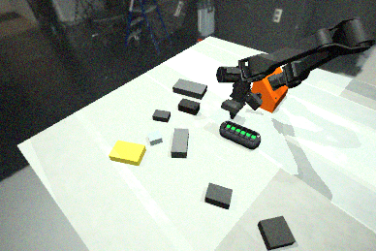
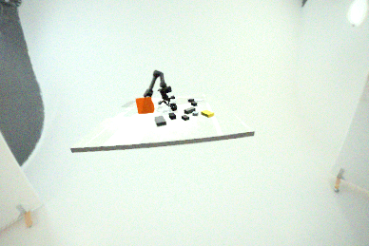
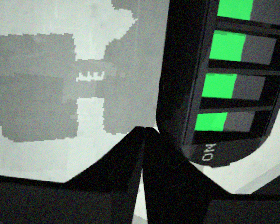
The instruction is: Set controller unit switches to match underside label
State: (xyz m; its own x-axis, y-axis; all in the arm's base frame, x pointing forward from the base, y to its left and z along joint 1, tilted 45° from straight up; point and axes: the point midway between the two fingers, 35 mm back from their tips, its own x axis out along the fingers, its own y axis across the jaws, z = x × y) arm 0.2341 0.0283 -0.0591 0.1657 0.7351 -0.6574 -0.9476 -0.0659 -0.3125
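Observation:
The dark grey controller unit (image 1: 239, 136) (image 2: 173, 107) (image 3: 178, 85) sits on its base on the bench, its rocker switches facing up. The top view shows a row of green ends. Four switches show in the wrist view, each with its green end on the left and dark end on the right; which ends are pressed down I cannot tell. ON is printed near the unit's lower end. The underside label is hidden. My gripper (image 1: 233, 115) (image 3: 143, 135) is shut and empty, its fingertips together beside that end of the unit; whether they touch it is unclear.
An orange block (image 1: 277, 99) (image 2: 145, 105) stands behind the gripper. Several grey and black blocks, a small pale block (image 1: 155, 138) and a yellow block (image 1: 127, 152) (image 2: 207, 113) lie on the bench to the left of the unit and in front of it in the top view.

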